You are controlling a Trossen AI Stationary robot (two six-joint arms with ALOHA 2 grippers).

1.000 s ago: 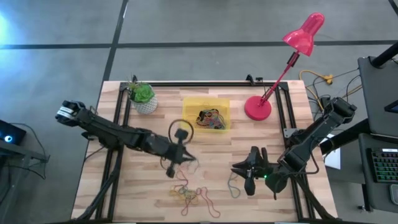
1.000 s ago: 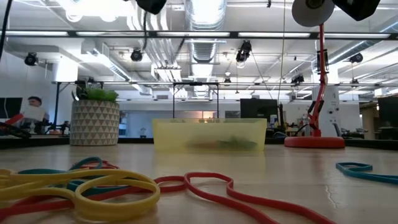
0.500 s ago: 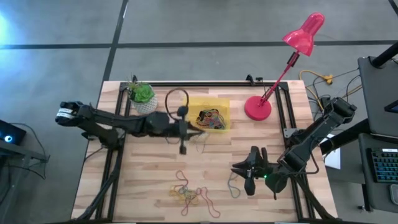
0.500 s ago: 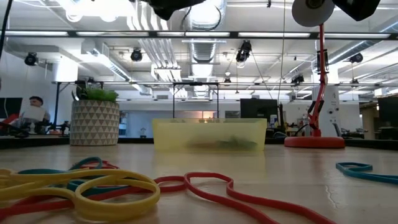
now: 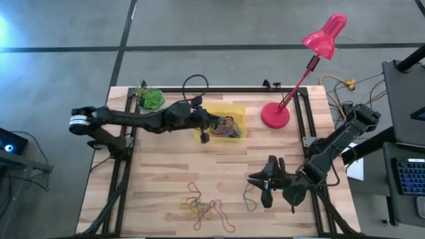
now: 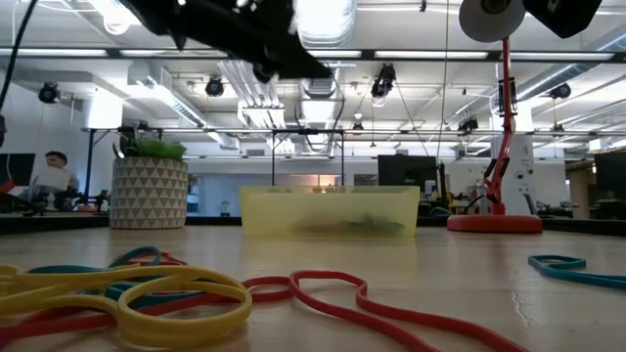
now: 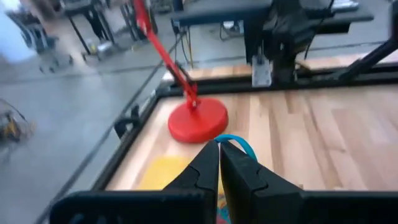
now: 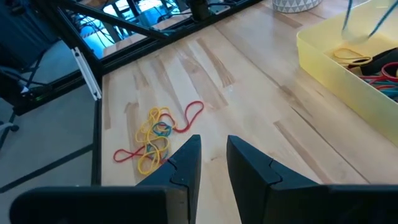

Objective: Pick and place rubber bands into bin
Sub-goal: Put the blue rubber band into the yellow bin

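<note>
My left gripper hangs over the left end of the yellow bin, shut on a blue rubber band. Several rubber bands lie in the bin. A loose heap of red, yellow and blue rubber bands lies on the table near its front edge, also seen in the right wrist view. One blue-green band lies apart, to the heap's right. My right gripper waits above the table right of the heap, open, nothing between its fingers. My left gripper pinches the blue rubber band between its two fingertips; a short arc of the band loops out past the tips. The fingers reach out nearly level from the table's left. Two thin blue strands hang slack above the bin, clear of it.
A red desk lamp stands with its base right of the bin. A plant in a white pot stands to the bin's left. A black cable loop arches over the table's far edge. Bare wood lies between the bin and the heap.
My left gripper has swung from above the heap toward the table's far edge and a little right, coming over the bin's left end. It has stayed shut, carrying the blue band clear of the table, and has turned to face the lamp.
</note>
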